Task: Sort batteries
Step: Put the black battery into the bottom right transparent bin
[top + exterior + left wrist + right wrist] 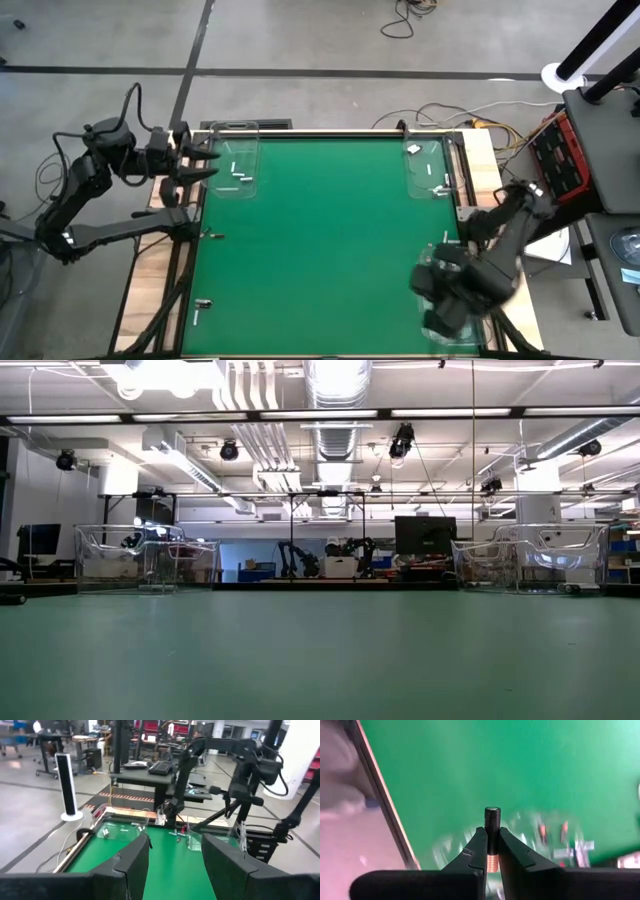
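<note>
While the right gripper (489, 851) pinches a dark, copper-ended battery (492, 836) upright above the source tray (445, 300) at the tabletop's near right corner, the step looks like carrying it off for sorting; next comes choosing a far tray. The far-left tray (235, 160) holds pale batteries (238, 176); the far-right tray (428, 168) holds a few. The left gripper (205, 158) waits wide open at the far left corner.

green table (320, 250) fills the middle of the frame. upper left, a clear tray (234, 160) with a few whitish batteries (238, 177) inside. the left gripper (205, 165) sits at that tray's left edge. upper right, another clear tray (428, 168). lower right, the right gripper (445, 305) hangs over a third tray (430, 262), blurred.
</note>
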